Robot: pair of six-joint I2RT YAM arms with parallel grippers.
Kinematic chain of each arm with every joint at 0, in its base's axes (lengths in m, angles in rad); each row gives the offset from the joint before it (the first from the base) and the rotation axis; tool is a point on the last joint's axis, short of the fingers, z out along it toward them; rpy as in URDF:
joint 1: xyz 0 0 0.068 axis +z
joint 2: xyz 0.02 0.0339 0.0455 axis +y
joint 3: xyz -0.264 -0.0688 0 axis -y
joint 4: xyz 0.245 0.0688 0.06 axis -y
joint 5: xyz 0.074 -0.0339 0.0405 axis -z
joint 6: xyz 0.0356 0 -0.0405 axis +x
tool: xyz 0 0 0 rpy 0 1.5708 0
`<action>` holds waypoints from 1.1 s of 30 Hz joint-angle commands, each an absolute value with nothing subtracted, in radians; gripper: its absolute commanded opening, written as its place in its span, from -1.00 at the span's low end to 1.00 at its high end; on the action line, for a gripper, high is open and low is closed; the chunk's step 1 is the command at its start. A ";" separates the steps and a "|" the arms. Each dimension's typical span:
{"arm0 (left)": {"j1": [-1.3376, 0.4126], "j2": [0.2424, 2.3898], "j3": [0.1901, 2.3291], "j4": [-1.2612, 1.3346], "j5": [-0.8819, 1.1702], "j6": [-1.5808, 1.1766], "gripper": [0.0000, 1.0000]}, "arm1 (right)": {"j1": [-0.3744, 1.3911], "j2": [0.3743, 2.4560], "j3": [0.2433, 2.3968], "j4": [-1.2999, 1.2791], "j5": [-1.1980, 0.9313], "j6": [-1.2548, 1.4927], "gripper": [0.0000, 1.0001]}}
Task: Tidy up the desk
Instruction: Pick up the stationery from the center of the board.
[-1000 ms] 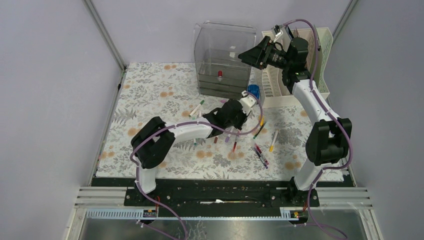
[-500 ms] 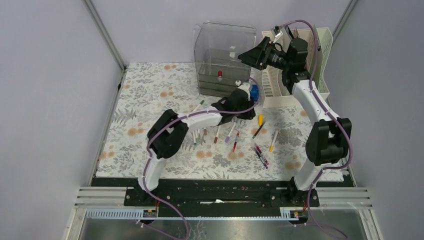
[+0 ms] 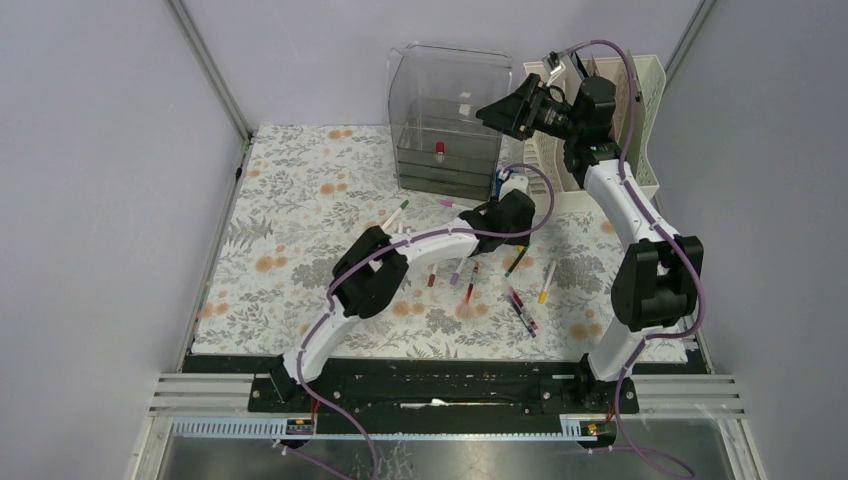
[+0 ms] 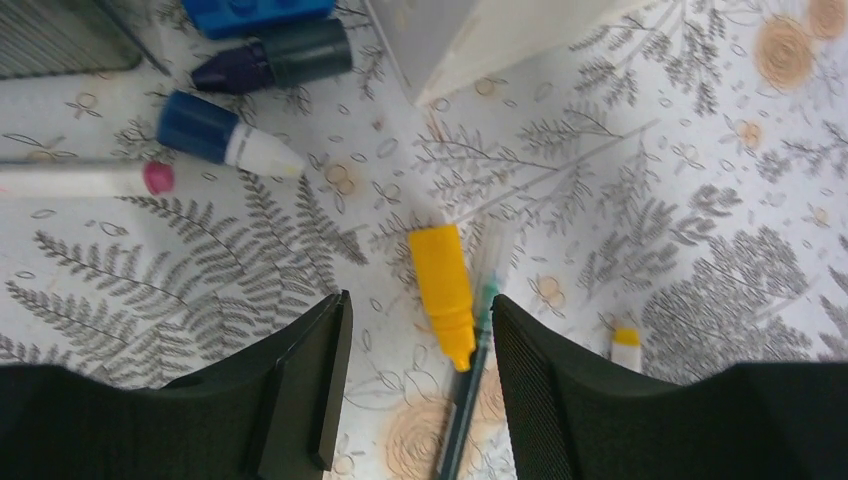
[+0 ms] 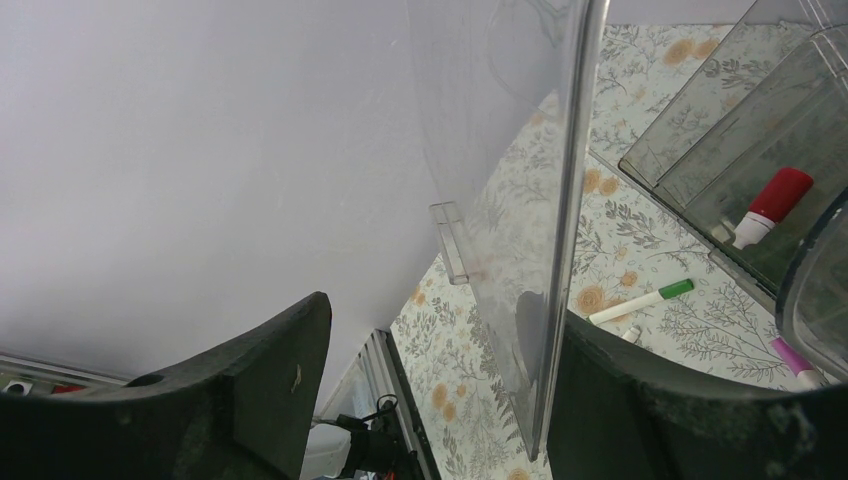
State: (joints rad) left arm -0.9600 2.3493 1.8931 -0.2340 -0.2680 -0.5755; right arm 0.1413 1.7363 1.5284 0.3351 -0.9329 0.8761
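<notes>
Hovering my left gripper (image 4: 418,312) low over desk (image 3: 300,200), white cloth with grey ferns and orange flowers, spread under both my arms. Left jaws stand apart, holding nothing; short yellow plastic cap (image 4: 441,285) and thin teal pen (image 4: 468,400) lie on cloth between them, side by side. My right gripper (image 5: 440,320) raised beside clear plastic drawer box (image 3: 440,90), jaws wide, its clear flap (image 5: 520,200) between them, near one finger
</notes>
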 commanded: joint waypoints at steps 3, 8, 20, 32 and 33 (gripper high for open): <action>-0.952 2.415 2.014 -0.263 -0.352 -0.551 0.16 | 0.138 1.684 1.541 0.398 -0.957 0.885 0.52; -0.954 2.459 2.065 -0.284 -0.337 -0.551 0.06 | 0.138 1.685 1.542 0.400 -0.957 0.887 0.52; -0.976 2.527 2.145 -0.379 -0.359 -0.522 -0.14 | 0.138 1.687 1.543 0.399 -0.956 0.888 0.52; -1.005 2.416 1.972 -0.468 -0.521 -0.387 -0.83 | 0.138 1.692 1.541 0.408 -0.954 0.895 0.53; -1.006 2.390 1.940 -0.453 -0.523 -0.381 -0.88 | 0.138 1.691 1.542 0.408 -0.954 0.896 0.53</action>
State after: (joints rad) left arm -1.0027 2.4794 2.0384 -0.3843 -0.4622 -0.4404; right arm 0.1413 1.7363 1.5280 0.3424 -0.9329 0.8787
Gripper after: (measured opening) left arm 0.283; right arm 0.764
